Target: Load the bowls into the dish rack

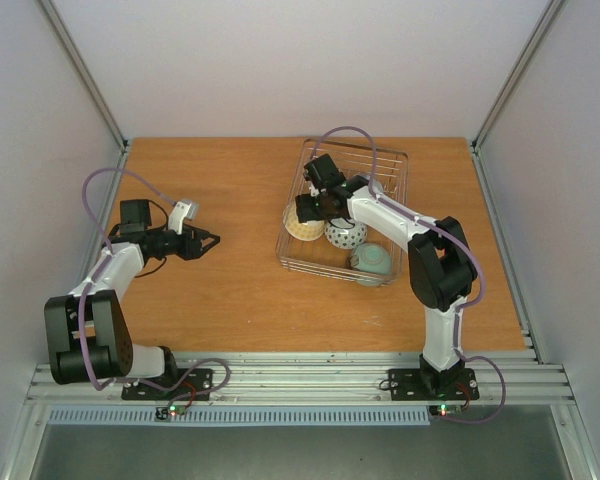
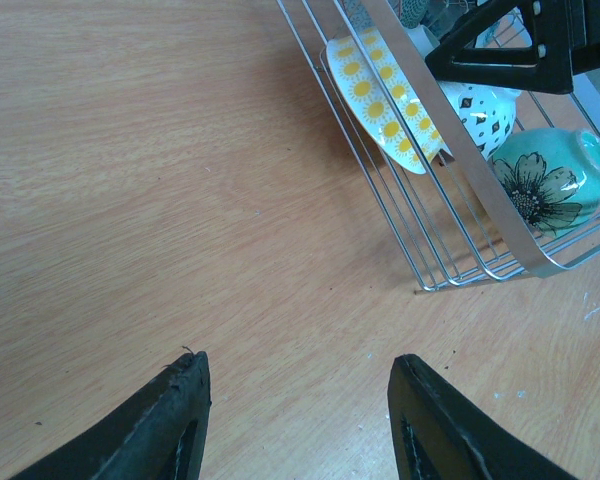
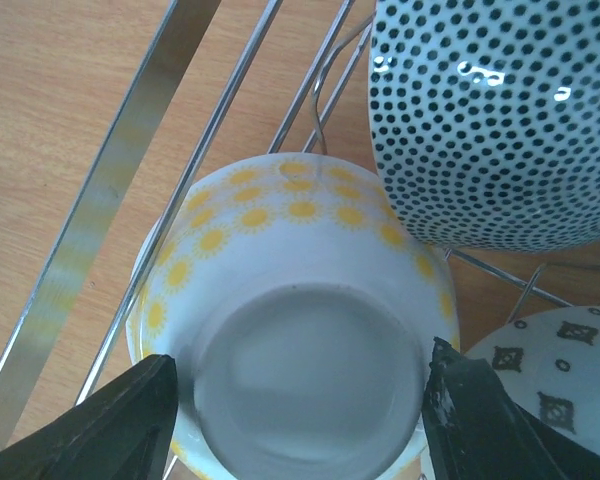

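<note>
Holds the left gripper (image 2: 298,365) open over the table (image 2: 130,200). Has the right gripper (image 3: 302,360) around the yellow-flower bowl (image 3: 280,210) in the dish rack (image 3: 110,180). Cannot tell if squeezing it

Left claw (image 1: 213,240) gapes low; right claw (image 1: 305,208) reaches forward, downturned.

Surroundings of my workspace. Before me lies a wooden bench (image 1: 230,290), orange-brown with a fine straight grain; seen close, it carries a few pale flecks (image 2: 592,312). Plain white panels enclose it: a back wall (image 1: 300,60), a left wall (image 1: 25,170) and a right wall (image 1: 575,170), with slanting metal posts (image 1: 80,70) in the far corners. A ribbed aluminium rail (image 1: 300,372) runs along the near edge, and a grey surface (image 1: 280,455) lies below it. The light is even and the shadows are faint.
</note>
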Controlling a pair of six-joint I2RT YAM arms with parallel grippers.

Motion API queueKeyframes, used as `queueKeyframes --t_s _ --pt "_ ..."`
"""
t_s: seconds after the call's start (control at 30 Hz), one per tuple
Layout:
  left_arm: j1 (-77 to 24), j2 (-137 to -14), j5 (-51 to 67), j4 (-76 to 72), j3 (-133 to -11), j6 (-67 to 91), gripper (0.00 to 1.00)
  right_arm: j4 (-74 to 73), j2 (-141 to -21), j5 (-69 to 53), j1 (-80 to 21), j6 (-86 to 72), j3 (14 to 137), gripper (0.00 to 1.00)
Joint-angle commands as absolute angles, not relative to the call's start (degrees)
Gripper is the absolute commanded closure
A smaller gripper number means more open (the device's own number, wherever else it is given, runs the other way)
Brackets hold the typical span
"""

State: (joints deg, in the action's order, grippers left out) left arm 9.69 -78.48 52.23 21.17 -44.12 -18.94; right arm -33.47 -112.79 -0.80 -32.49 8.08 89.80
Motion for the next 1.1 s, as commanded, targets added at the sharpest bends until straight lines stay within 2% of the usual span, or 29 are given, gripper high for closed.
queueKeyframes --t_s 0.0,1.07 --pt "10.1 -78.9 52.6 20.7 -44.1 -20.3 0.5 -32.6 -114.7 2.6 -31.2 7.9 91.0 0.34" --pt "10.1 -79.1 52.3 20.7 -44.2 -20.2 0.5 -32.9 -115.4 -2.6 -31.2 7.3 87.4 0.35"
